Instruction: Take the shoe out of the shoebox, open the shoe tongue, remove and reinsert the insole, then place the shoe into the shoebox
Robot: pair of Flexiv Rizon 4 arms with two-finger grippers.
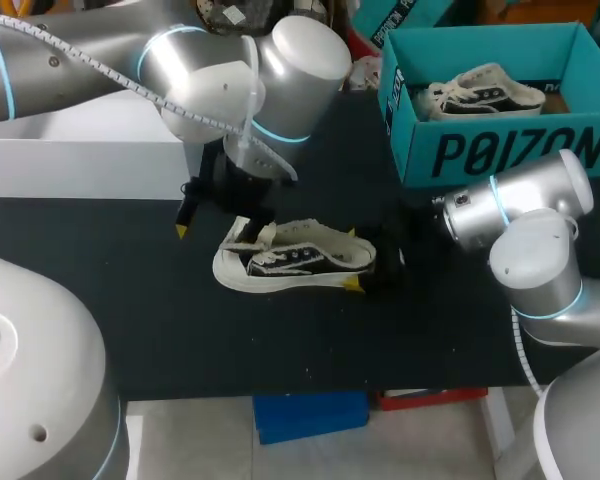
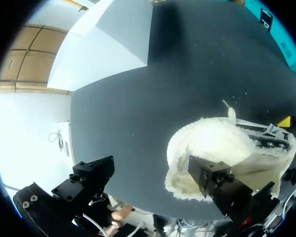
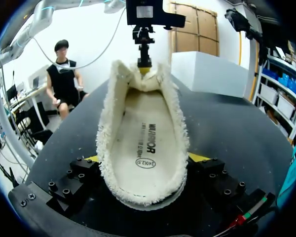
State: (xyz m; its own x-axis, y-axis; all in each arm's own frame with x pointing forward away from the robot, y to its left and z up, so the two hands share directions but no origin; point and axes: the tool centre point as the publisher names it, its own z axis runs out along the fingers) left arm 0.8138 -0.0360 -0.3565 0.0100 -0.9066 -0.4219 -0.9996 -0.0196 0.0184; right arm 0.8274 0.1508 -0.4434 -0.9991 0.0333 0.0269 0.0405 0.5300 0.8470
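Now, shoe (image 1: 295, 258): a black and white sneaker with a white sole. It stands upright on the table (image 1: 130, 320), outside the shoebox and near the table's middle.
Shoe in the right wrist view (image 3: 143, 148): the open top faces the camera. Its edge is fuzzy and white.
Right gripper (image 1: 365, 272): at the shoe's right-hand end, low over the table. The two fingers stand wide apart, one yellow tip pressed on each side of the sole, so it clamps the shoe.
Left gripper (image 1: 218, 218): at the shoe's other end, spread wide and gripping nothing. One finger (image 2: 212, 178) rests against the shoe. The other finger (image 2: 89, 181) stands clear of it over bare table.
Shoebox (image 1: 500, 150): teal, open-topped, at the table's far right, well apart from the clamped shoe.
Second shoe (image 1: 485, 92): a matching sneaker lying inside the shoebox.
White box (image 1: 80, 150): at the far left of the table, behind the left arm.
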